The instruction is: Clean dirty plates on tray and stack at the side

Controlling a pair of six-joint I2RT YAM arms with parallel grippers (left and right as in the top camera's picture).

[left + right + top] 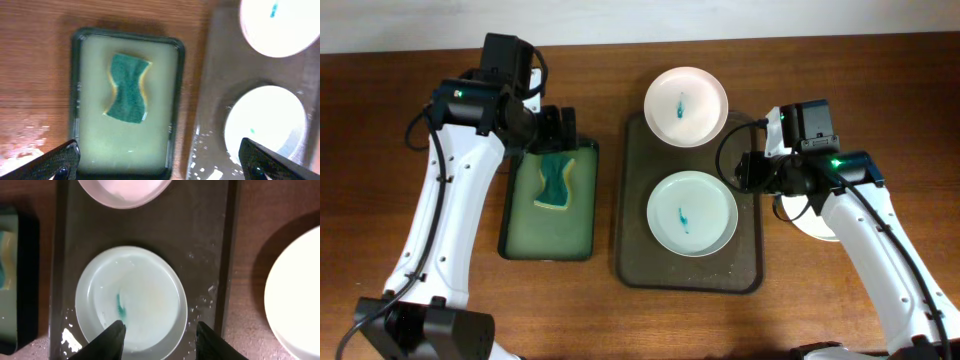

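The tray [635, 160] held two smeared plates: the middle plate [692, 212] inside it and the far plate [686, 105] overhanging its far rim. A third plate [803, 222] sat on the table [880, 80], right of the tray. The green tray [503, 235] held yellowish liquid [545, 235] and a sponge [554, 183]. The left gripper [160, 160] hung released above the green tray. The right gripper [159, 330] hung released above the middle plate.

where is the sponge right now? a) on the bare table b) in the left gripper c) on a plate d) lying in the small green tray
d: the sponge lies inside the small green tray, and the left gripper hangs open over that tray, holding nothing.
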